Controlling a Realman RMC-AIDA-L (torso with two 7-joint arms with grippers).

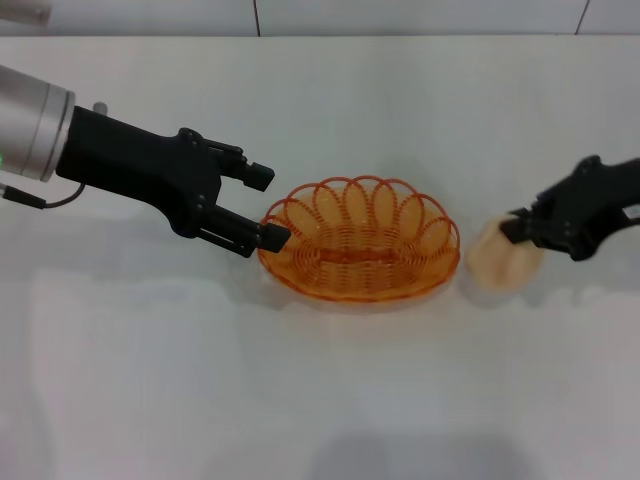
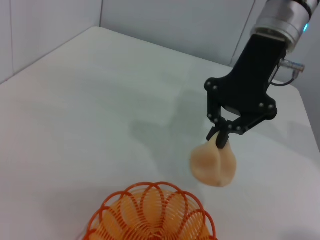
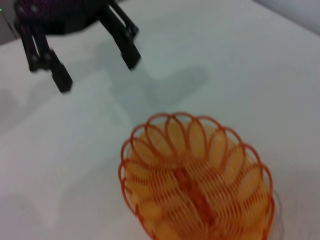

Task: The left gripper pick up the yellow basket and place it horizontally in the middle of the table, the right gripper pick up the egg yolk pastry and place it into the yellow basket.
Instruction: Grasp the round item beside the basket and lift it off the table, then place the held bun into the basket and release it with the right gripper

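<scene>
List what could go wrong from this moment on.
The right gripper pinches only the top edge of the egg yolk pastry, so it might slip or tear on the way. The open left gripper hovers clear of the yellow basket rim but could nudge it when moving.

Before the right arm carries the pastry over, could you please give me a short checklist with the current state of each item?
1. The yellow basket lies horizontally mid-table: ok.
2. The left gripper is open and off the basket rim: ok.
3. The right gripper is shut on the egg yolk pastry: ok.
4. The pastry is lifted off the table: ok.
5. The basket is empty: ok.
6. The pastry is above the basket: not ok, it is beside it.
</scene>
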